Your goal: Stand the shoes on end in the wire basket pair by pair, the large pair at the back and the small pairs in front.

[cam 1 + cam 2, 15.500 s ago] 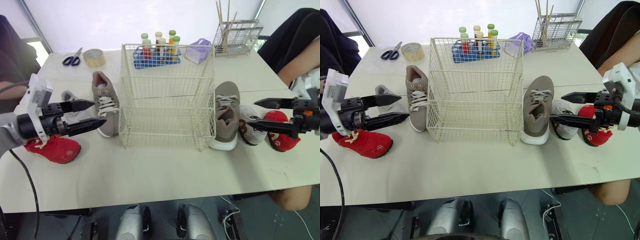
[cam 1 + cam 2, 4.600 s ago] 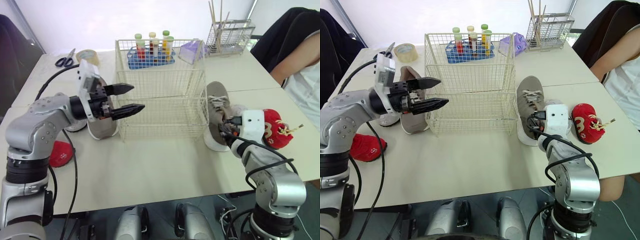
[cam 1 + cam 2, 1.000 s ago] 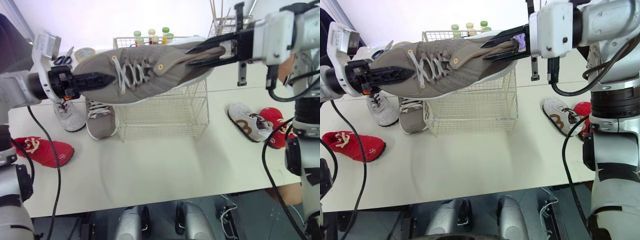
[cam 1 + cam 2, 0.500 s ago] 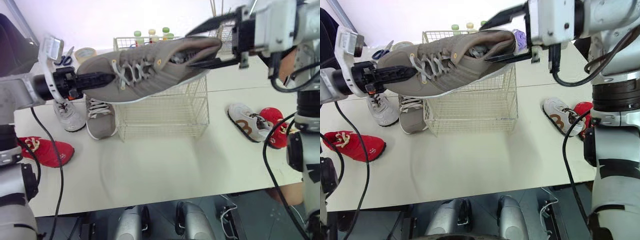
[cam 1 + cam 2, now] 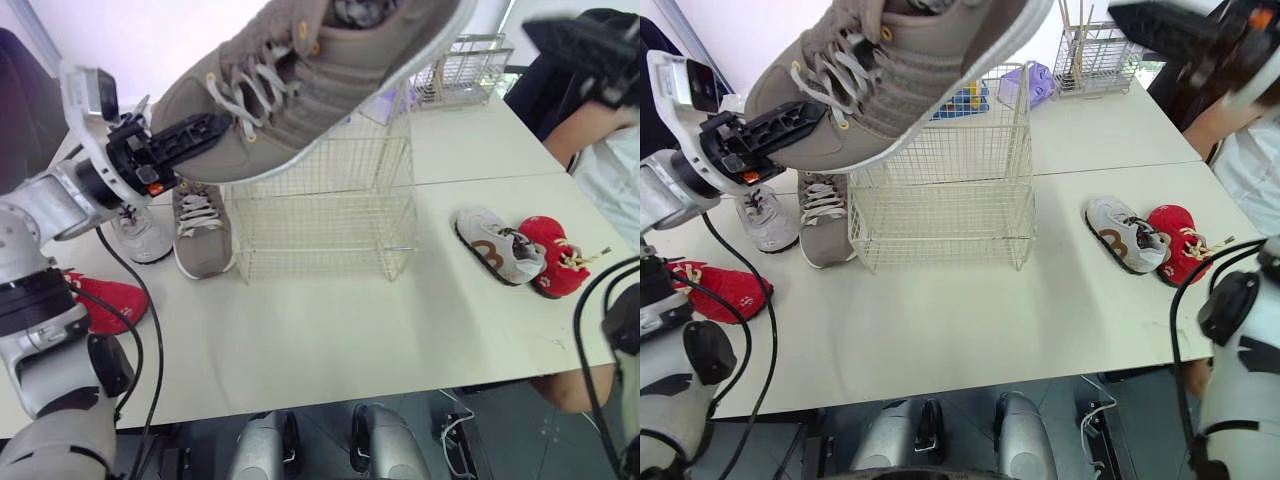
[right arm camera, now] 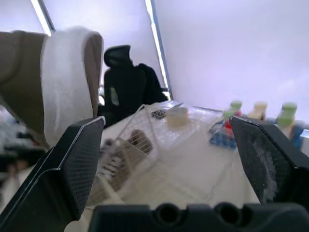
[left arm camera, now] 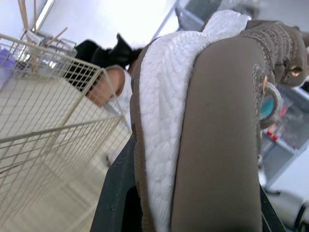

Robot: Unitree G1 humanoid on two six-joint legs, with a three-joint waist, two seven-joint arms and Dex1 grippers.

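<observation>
A large taupe shoe [image 5: 320, 60] hangs in the air above the white wire basket [image 5: 320, 205], its toe low on the left and its heel high on the right. My left gripper [image 5: 195, 135] is shut on the toe; in the left wrist view the white sole [image 7: 164, 121] sits between the black fingers [image 7: 118, 193]. My right gripper [image 5: 575, 55] is open at the far upper right, clear of the shoe. Its wide-spread fingers [image 6: 72, 164] hold nothing. The second taupe shoe [image 5: 203, 228] lies just left of the basket.
A small grey shoe [image 5: 135, 235] and a red shoe [image 5: 105, 300] lie on the left of the table. A small white-and-brown shoe [image 5: 495, 243] and a red shoe [image 5: 555, 265] lie on the right. A tube rack [image 5: 965, 100] and stick holder [image 5: 465, 65] stand behind. A person [image 5: 590, 140] sits at right.
My right gripper has opened, let go of the shoe's heel and pulled away to the right. The left gripper keeps the toe, and the heel has swung upward.
</observation>
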